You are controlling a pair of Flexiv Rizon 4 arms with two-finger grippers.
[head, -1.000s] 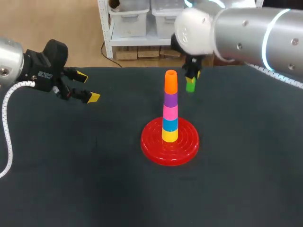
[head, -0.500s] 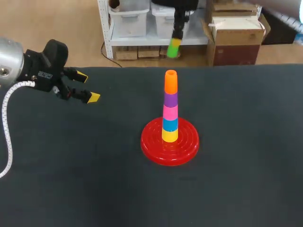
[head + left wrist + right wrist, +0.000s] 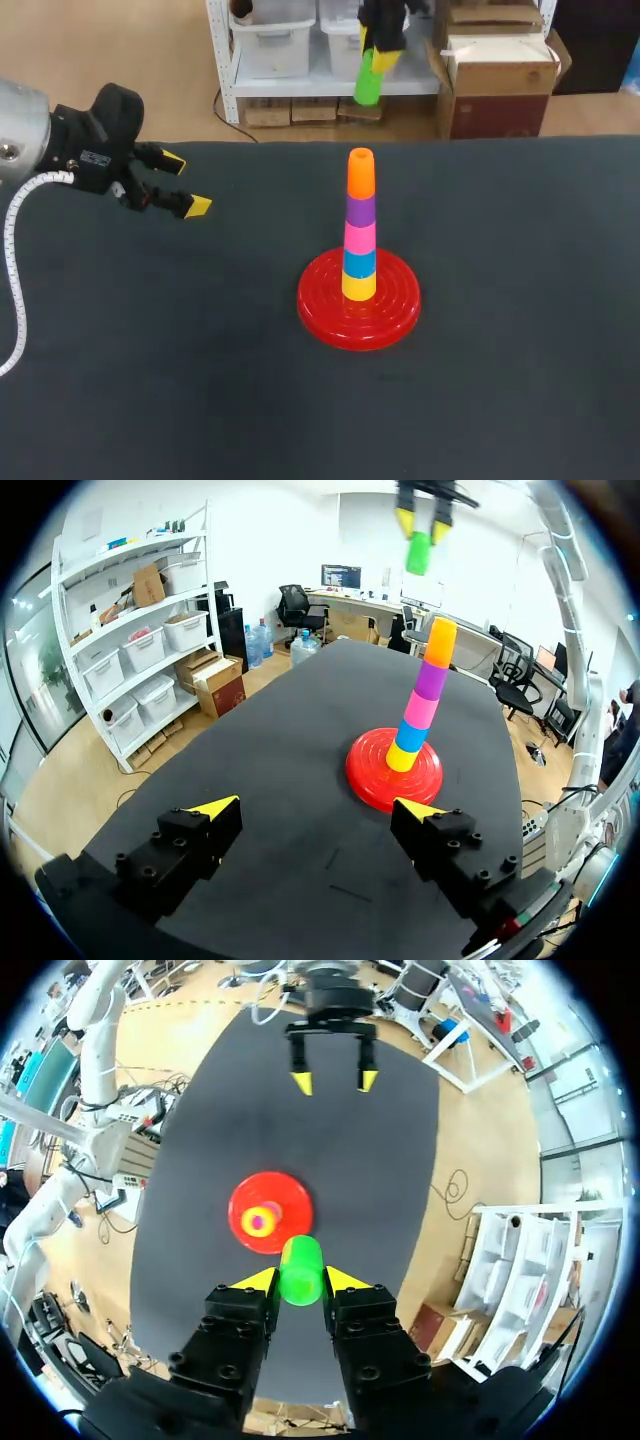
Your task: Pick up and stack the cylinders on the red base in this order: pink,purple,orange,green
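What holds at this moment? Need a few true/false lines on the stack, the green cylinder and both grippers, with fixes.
1. The right gripper is shut on the green cylinder, held high and clear of the stack. True.
2. The green cylinder tops the stack. False: the orange cylinder is topmost; green is in the gripper.
3. The left gripper is open and holds nothing. True.
4. The purple cylinder sits under the pink cylinder. False: purple rests on pink, beneath orange.
5. The red base carries five cylinders. True: below pink sit a blue cylinder and a yellow cylinder.
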